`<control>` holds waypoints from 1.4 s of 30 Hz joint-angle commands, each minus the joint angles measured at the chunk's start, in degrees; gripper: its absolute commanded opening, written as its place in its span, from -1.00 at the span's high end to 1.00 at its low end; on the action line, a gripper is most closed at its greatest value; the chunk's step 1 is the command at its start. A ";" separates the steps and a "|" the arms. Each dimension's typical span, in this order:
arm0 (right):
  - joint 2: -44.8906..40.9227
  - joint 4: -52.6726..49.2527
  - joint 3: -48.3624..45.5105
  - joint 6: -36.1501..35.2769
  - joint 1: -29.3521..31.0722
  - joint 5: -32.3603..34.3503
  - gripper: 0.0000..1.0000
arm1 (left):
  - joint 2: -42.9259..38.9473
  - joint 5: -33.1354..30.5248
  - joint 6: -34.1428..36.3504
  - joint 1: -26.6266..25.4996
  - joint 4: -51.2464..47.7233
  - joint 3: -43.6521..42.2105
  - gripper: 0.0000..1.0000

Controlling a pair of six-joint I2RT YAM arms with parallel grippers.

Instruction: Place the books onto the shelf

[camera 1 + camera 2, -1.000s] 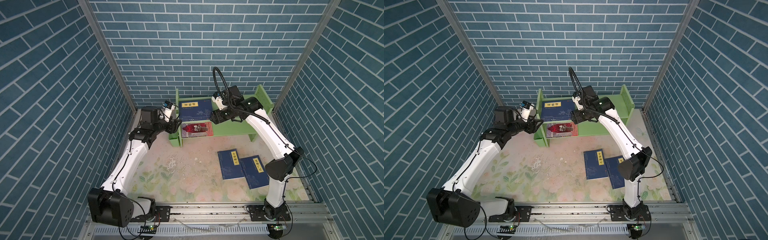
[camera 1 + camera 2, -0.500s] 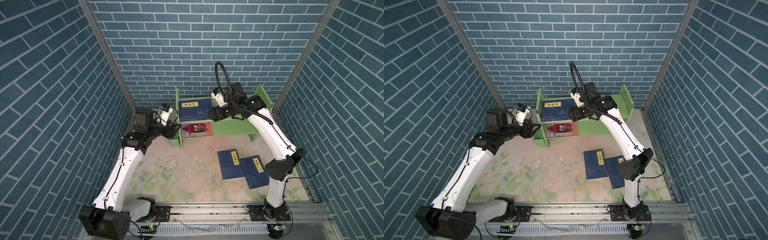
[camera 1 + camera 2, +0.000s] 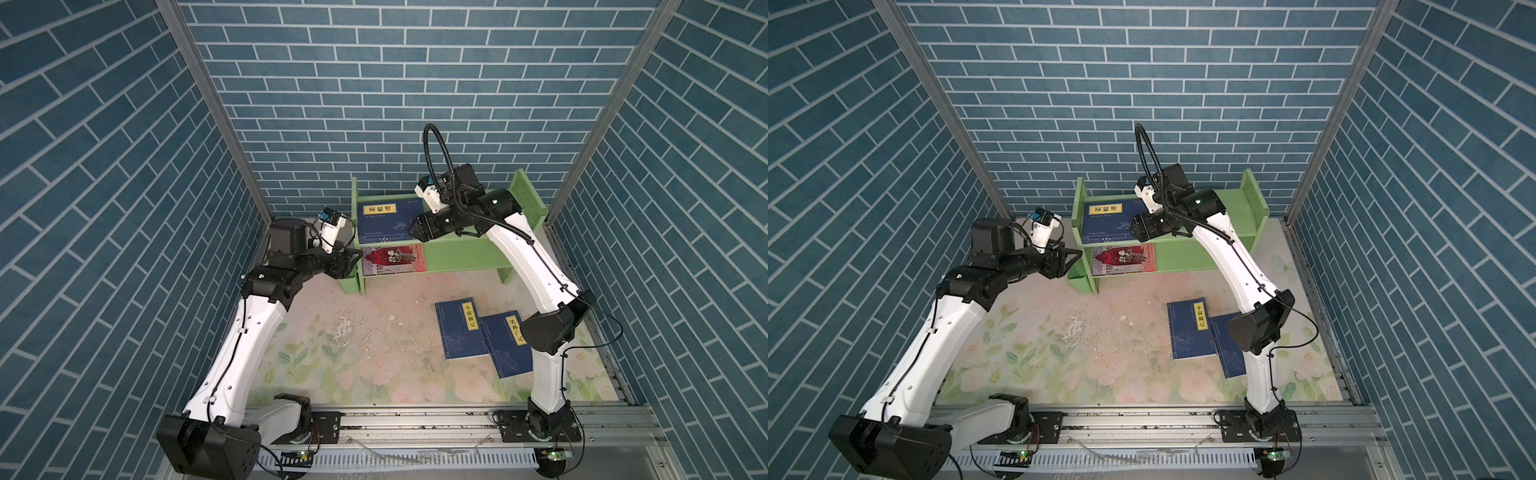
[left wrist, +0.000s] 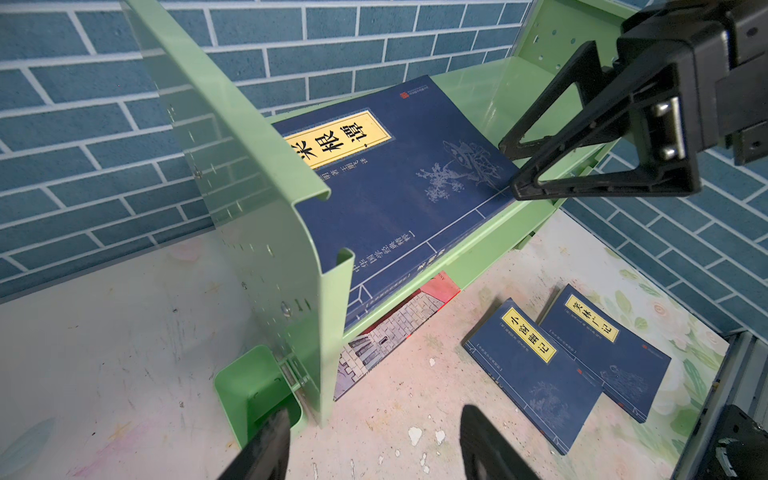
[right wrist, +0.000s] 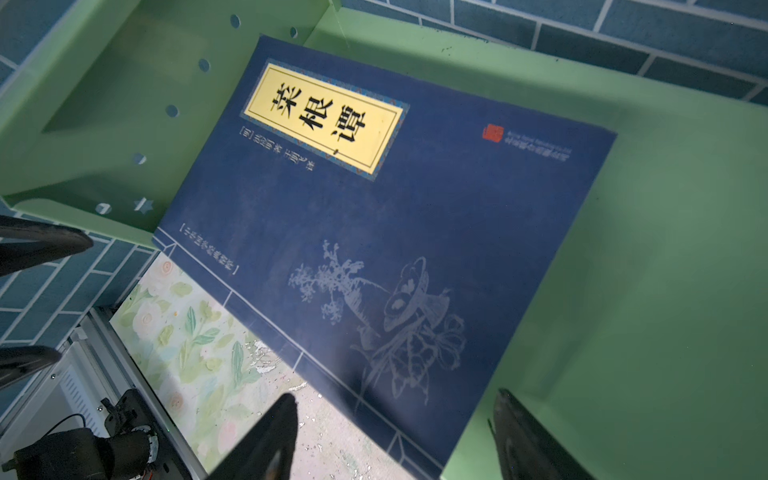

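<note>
Over the last 1 second the left arm has swung its base link outward and drawn the left gripper a little back from the shelf. The right arm has lifted and carried the right gripper slightly leftward over the top tier, and none of the 4 books has shifted. The left gripper hangs high just outside the left side panel, near the cup, its jaws apart and empty. The right gripper's jaws also stand apart with nothing held, the tips at the right edge of the blue book; whether they touch it I cannot tell. That book lies flat, cover up, at the left end of the top tier, against the left panel and a little askew, its front edge jutting past the tier's lip. Its cover is dark blue with a yellow label of black Chinese characters, a pale line drawing of a plant and bowl, a small red seal and thin white border lines. The red book lies flat on the lower tier just beneath, showing a red and grey cover with a brick wall. On the table, well apart from the shelf, a 3rd book overlaps the edge of a 4th book. Both are dark blue with yellow labels, and the right arm's elbow hides part of the 4th.
</note>
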 commanded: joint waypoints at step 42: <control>-52.63 16.75 -59.74 12.83 0.31 17.44 -0.50 | -6.01 28.34 -15.95 -0.26 -2.04 -3.96 -0.36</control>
